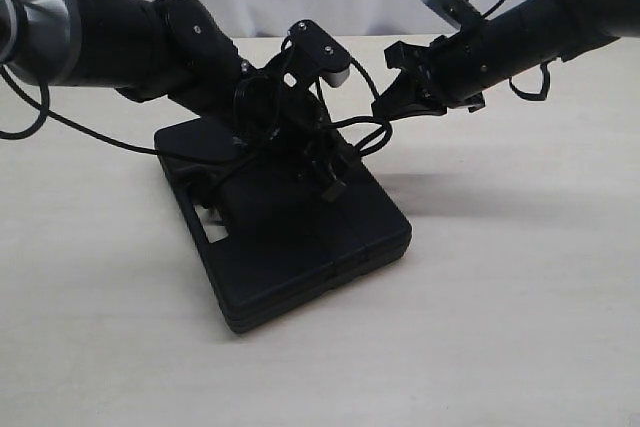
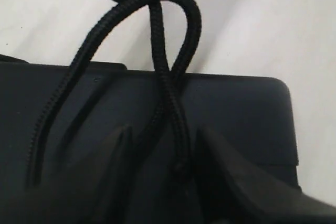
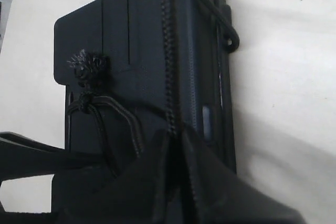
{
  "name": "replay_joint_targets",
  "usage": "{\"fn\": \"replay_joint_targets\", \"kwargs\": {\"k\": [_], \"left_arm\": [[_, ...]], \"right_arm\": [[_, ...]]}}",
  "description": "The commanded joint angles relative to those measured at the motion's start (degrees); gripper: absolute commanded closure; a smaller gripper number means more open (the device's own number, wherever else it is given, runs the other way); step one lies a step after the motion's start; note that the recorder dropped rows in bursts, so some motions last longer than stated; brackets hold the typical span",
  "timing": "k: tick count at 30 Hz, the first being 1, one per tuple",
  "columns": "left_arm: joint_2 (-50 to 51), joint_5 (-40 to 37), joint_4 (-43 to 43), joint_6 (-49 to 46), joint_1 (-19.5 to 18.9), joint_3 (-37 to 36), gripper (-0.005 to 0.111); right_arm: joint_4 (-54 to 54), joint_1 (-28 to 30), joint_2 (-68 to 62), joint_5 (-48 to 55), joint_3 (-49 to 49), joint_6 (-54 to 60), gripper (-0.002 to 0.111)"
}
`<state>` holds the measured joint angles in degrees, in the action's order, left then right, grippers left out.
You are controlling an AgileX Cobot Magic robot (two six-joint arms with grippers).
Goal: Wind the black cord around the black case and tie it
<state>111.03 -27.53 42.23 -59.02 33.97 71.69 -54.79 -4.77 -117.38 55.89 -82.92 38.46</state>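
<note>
Black case [image 1: 300,247] lay flat on the table [image 1: 500,347]. My right gripper [image 3: 174,135], above the case, was clamped tight on the black cord [image 3: 168,51], which ran along the lid. My left gripper [image 2: 163,132], over the case, stood slightly parted with two cord strands between its fingers; could not tell if they pinched. Frayed cord tip [image 3: 86,66] rested on the lid.

Bright, even light, soft shadows (close foregrounds blurred).
</note>
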Motion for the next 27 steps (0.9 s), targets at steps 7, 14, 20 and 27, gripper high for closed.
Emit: {"fn": "replay_joint_targets", "kwargs": {"k": [7,14,20,27], "left_arm": [[-0.7,-0.4,-1.6,1.3,0.1,0.4,0.091],[-0.8,1.7,-1.6,1.0,0.1,0.4,0.107],[-1.3,1.9,-3.2,1.0,0.1,0.4,0.107],[-1.3,-3.5,-6.1,0.8,0.1,0.4,0.107]], "right_arm": [[0.3,-0.1,0.2,-0.1,-0.4,0.7,0.104],[0.3,-0.1,0.2,-0.2,-0.4,2.0,0.104],[-1.5,-0.1,0.2,-0.8,-0.4,3.3,0.091],[-2.8,-0.1,0.2,0.2,-0.4,3.3,0.074]]}}
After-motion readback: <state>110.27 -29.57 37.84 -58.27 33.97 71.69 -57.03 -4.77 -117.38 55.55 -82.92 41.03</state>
